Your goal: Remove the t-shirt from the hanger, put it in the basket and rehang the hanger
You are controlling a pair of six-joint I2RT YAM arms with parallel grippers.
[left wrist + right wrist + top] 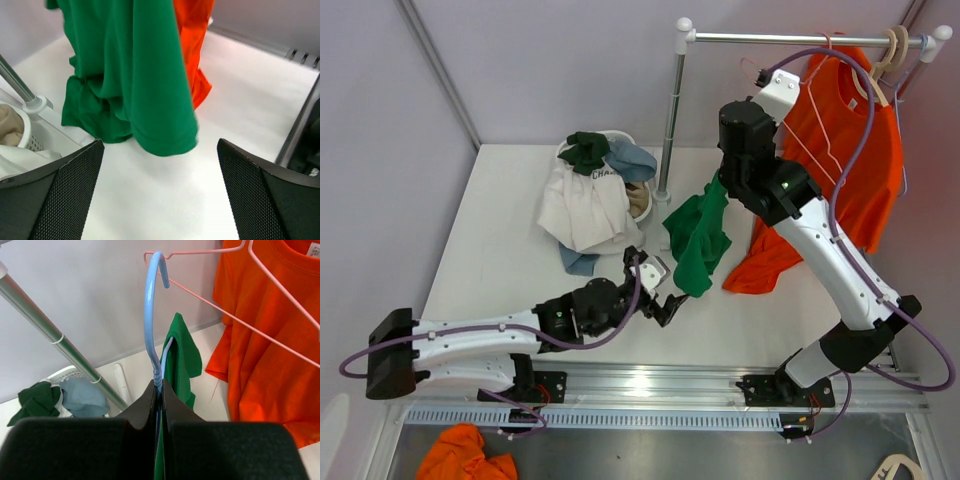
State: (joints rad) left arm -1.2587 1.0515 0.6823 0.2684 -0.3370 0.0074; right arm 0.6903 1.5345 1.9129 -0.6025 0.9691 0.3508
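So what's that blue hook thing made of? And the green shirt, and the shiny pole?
Blue hanger: thin and smooth with a soft shine, so plastic or plastic-coated wire; the look alone doesn't settle which.
Green t-shirt: soft knit cloth, probably cotton. It is matte, hangs in floppy folds and has a stitched hem.
Pole: metal, silvery with bright glints along it.

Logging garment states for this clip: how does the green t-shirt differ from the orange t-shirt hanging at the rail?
The green t-shirt hangs on a blue hanger pinched in the right gripper, off the rail. The orange t-shirt hangs up at the rail. The green t-shirt is bunched into narrow folds, while the orange t-shirt spreads flat and wide. Both are plain and hanging.
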